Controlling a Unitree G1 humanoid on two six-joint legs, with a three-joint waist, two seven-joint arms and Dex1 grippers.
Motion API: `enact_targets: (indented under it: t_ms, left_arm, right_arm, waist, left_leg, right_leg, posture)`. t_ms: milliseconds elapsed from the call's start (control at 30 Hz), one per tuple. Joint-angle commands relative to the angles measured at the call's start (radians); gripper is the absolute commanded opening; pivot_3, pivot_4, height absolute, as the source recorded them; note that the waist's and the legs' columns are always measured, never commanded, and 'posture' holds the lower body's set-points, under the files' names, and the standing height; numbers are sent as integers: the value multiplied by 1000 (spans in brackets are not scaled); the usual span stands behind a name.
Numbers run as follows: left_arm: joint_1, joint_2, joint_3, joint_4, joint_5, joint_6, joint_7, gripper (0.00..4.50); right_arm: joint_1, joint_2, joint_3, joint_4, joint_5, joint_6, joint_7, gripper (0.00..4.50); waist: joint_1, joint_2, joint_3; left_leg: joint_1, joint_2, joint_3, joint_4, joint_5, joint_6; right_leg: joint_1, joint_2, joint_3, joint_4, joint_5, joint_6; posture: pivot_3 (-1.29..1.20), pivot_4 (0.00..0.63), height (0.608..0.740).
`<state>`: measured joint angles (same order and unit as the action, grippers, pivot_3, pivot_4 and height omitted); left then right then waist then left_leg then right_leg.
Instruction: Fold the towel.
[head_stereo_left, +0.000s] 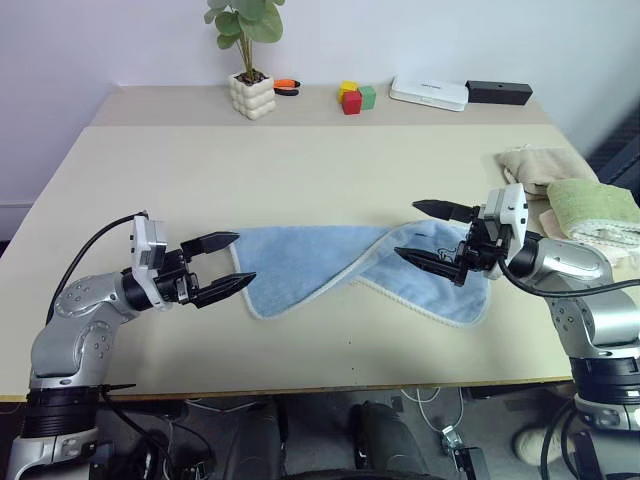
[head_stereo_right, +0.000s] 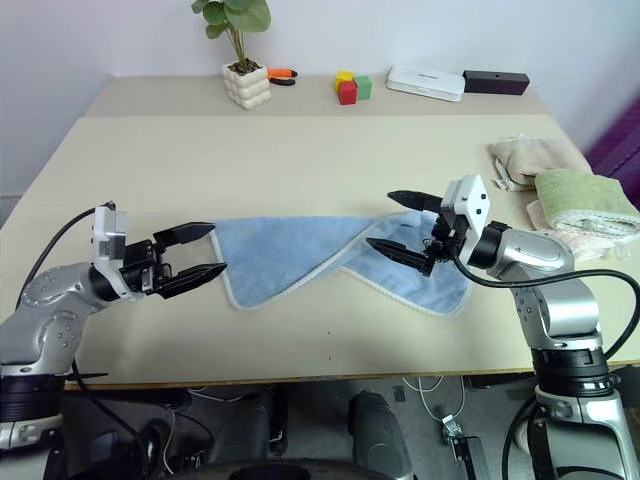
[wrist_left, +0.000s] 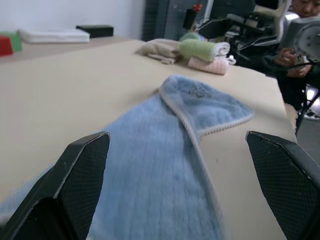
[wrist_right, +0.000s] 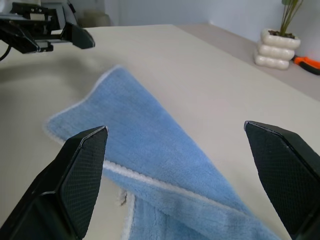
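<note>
1. Left eye view puts the towel (head_stereo_left: 330, 265), light blue with a pale hem, flat on the table (head_stereo_left: 300, 170) toward its near edge, about midway between left and right.
2. Its cloth is twisted across the middle: a broad left part lies flat, and a right flap lies over it, hem showing along the crossing edge, with a small dark marking near the flap's far corner.
3. Left gripper (head_stereo_left: 228, 264) hangs just left of the towel's left end, pointing right toward it; its two black fingers stand wide apart with nothing between them.
4. Right gripper (head_stereo_left: 431, 233) hovers over the towel's right flap, pointing left; its fingers are also spread wide and hold nothing.
5. Neither gripper touches the cloth.
6. Right of the towel, near the table's right edge, lie a beige towel (head_stereo_left: 530, 165) and, nearer, a rolled green towel (head_stereo_left: 590, 205) on a pale pinkish cloth (wrist_left: 207, 64).
7. Along the far side stand a potted plant (head_stereo_left: 250, 60) in a white bumpy pot, an orange-handled tool (head_stereo_left: 286, 87) beside it, coloured blocks (head_stereo_left: 354, 97), a white flat box (head_stereo_left: 428, 93) and a black box (head_stereo_left: 498, 93).
</note>
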<state>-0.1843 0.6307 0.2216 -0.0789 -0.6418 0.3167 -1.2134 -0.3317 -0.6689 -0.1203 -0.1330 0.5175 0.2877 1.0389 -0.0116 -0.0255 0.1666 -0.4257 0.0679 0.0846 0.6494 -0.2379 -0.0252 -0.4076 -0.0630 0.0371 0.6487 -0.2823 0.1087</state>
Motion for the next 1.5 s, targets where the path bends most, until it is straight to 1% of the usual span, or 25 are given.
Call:
enact_targets:
  t_ms: [33,100,233,300,367,433,500,533,633,733,867,967,1067,1167,1233,1333,1400,1433,1500]
  left_arm:
    - [-18,44,36,45,-20,-27,-68,4468]
    - [-27,35,8,15,-31,2,-60,4468]
    - [-31,97,7,21,-54,41,-143,4468]
    - [-41,126,-8,48,-25,18,-186,4468]
    - [-51,141,-81,26,52,-36,-212,4468]
    - [-60,158,-127,40,125,-121,-245,4468]
    - [-71,186,-182,102,253,-296,-279,4468]
    - [-83,184,-196,132,277,-344,-289,4468]
    - [-109,168,-215,194,289,-411,-304,4468]
    - [-124,153,-254,248,361,-525,-288,4468]
    - [-124,108,-271,254,368,-536,-242,4468]
    - [-108,107,-287,255,386,-563,-240,4468]
    - [-117,99,-320,243,390,-524,-241,4468]
    - [-136,101,-354,279,443,-564,-233,3641]
    - [-143,99,-367,297,460,-581,-222,2688]
    - [-146,95,-376,307,464,-594,-215,1030]
    - [-143,93,-378,304,463,-593,-208,157]
    - [-145,90,-379,311,468,-598,-199,49]
    - [-145,89,-378,319,469,-605,-193,49]
  right_arm:
    - [-39,51,39,-59,-20,-5,-62,4500]
    - [-38,66,31,-29,-17,-30,-50,4500]
    - [-46,107,61,-61,-29,-22,-88,4500]
    - [-56,126,77,-57,-48,-37,-106,4500]
    - [-62,136,72,-29,-56,-75,-100,4500]
    - [-73,162,80,-26,-69,-92,-122,4500]
    - [-73,179,80,-36,-73,-98,-139,4500]
    - [-68,185,83,-38,-78,-103,-144,4500]
    - [-61,210,103,-47,-95,-114,-168,4500]
    - [-53,226,106,-60,-93,-116,-182,4500]
    - [-39,246,117,-72,-103,-121,-200,4500]
    - [-28,255,119,-91,-100,-115,-215,4500]
    - [-15,259,124,-104,-100,-114,-224,4500]
    - [-11,265,128,-112,-102,-110,-238,4500]
    - [-11,266,128,-113,-103,-109,-245,4500]
    - [-11,262,126,-112,-108,-113,-255,4500]
    - [-12,257,122,-113,-109,-112,-260,4500]
    - [-14,255,120,-108,-116,-115,-266,4500]
    - [-21,252,112,-96,-127,-122,-280,4500]
  waist:
    - [-5,0,0]
    - [-4,0,0]
    - [0,0,0]
    - [0,0,0]
    - [1,0,0]
    - [1,1,0]
    - [0,1,0]
    - [0,1,0]
    - [-1,1,0]
    - [1,1,0]
    - [2,1,0]
    - [0,1,0]
    - [-1,1,0]
    - [0,1,0]
    - [1,1,0]
    - [1,1,0]
    - [0,1,0]
    - [0,1,0]
    - [1,1,0]
  left_leg:
    - [0,0,0,0,0,0]
    - [0,1,0,-1,0,0]
    - [0,1,0,-1,0,0]
    - [0,1,0,-1,0,0]
    - [0,0,0,-1,0,0]
    - [0,0,0,-1,0,0]
    - [0,0,0,-1,0,0]
    - [0,0,1,-1,0,0]
    - [0,0,1,-1,0,0]
    - [0,0,1,-1,0,0]
    - [-1,0,1,-1,0,0]
    - [-1,0,1,-1,0,0]
    - [0,1,1,-1,0,0]
    - [0,1,1,-1,0,0]
    - [0,0,1,0,0,0]
    - [0,1,1,0,0,0]
    - [0,1,1,0,0,0]
    - [0,1,1,0,0,0]
    - [0,1,1,0,0,0]
  right_leg:
    - [0,0,0,0,0,0]
    - [-1,1,0,1,0,0]
    - [-1,1,0,0,0,0]
    - [-1,1,0,1,0,0]
    - [-1,1,0,1,0,-1]
    - [-1,0,0,0,-1,-2]
    - [-1,0,0,0,-1,-2]
    - [-1,0,0,0,-1,-2]
    - [-2,1,0,1,-1,-3]
    - [-2,0,0,1,-1,-2]
    - [-2,0,0,1,0,-1]
    - [-2,0,0,1,0,0]
    - [-2,1,0,1,0,0]
    - [-2,1,0,1,0,0]
    - [-1,1,0,1,0,0]
    - [-1,0,0,1,0,0]
    - [-1,0,0,1,0,0]
    - [-1,0,0,1,0,0]
    - [-1,0,0,1,0,0]
  posture:
    - [0,150,735]
    - [0,150,735]
    - [0,150,735]
    - [0,150,735]
    - [0,150,735]
    - [0,150,735]
    - [0,150,735]
    - [0,150,735]
    - [0,150,735]
    - [0,150,735]
    - [0,150,735]
    - [0,150,735]
    - [0,150,735]
    - [0,150,735]
    - [0,150,735]
    - [0,150,735]
    - [0,150,735]
    - [0,150,735]
    - [0,150,735]
